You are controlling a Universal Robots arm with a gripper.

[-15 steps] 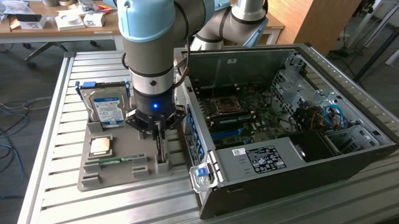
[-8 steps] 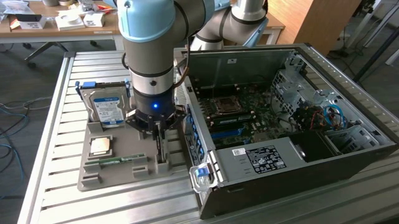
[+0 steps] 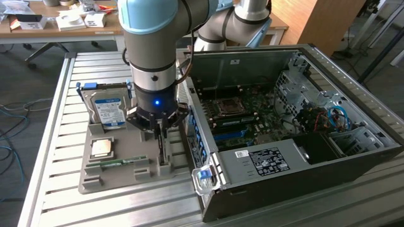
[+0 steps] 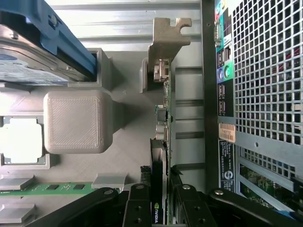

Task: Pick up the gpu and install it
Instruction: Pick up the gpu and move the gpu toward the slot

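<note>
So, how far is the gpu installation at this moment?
Done: the gripper is at the gpu, fingers against both its faces. In hand: the grasp; the card stands on edge in the grey holder, not yet lifted. Left: lifting it and seating it in the open computer case.

Mostly grey and black, with bits of blue and green.

The gpu (image 4: pixel 158 187) was black on one face with a small green mark, its board edge was green, and its end plate was silver. The jaws were black. The arm (image 3: pixel 154 52) was silver-grey with light blue caps and a little blue light. The hard drive (image 3: pixel 109 109) was silver with a blue and white label. The tray (image 3: pixel 126 178) was plain grey. The memory stick (image 3: pixel 117 162) was green. The computer case (image 3: pixel 303 189) was black. The surface (image 3: pixel 57 142) was silver with long stripes.
</note>
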